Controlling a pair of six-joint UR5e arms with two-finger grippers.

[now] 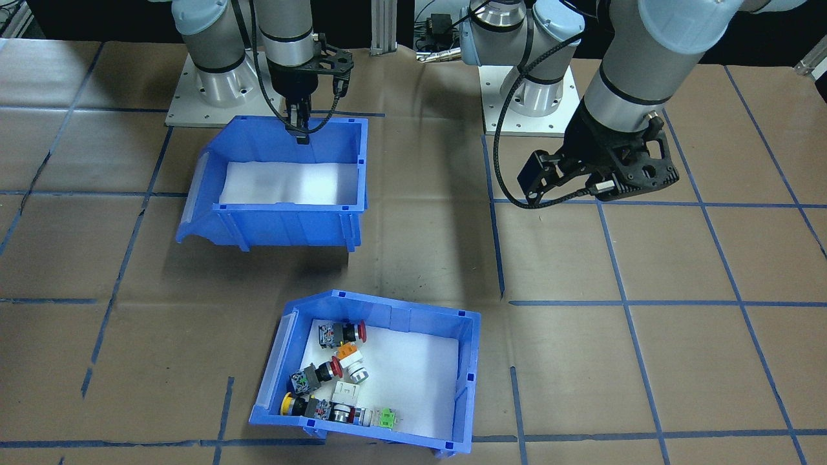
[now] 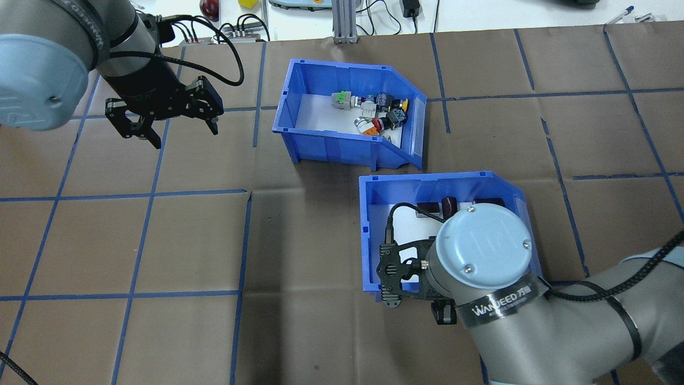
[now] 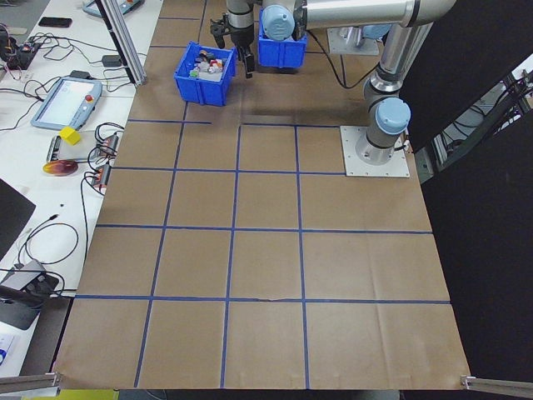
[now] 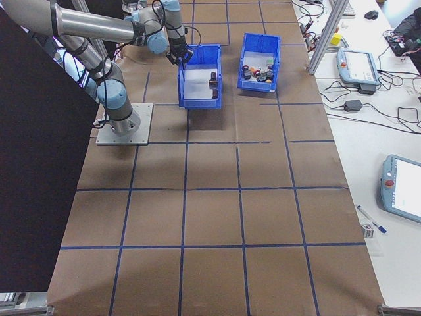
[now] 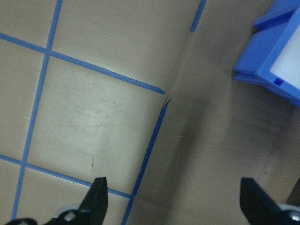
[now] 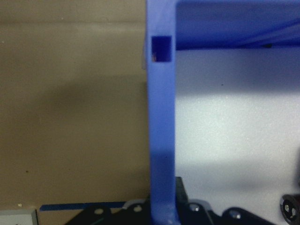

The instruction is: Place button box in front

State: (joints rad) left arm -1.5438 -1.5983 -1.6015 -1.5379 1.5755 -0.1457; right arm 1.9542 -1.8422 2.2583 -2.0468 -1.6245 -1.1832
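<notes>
While clamped—right gripper [image 1: 299,131], other bin [image 1: 284,213].

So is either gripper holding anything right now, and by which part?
The right gripper grips the dark-cylinder bin by its back wall rim. The left gripper is open, holding nothing.

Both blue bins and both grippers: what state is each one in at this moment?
button box: upright on the table, push-button switches inside, ungripped.
second blue bin: lifted and tilted, held by its rear wall, dark cylinders inside.
left gripper: open, empty, hovering over bare table.
right gripper: shut on the second blue bin's wall.
</notes>
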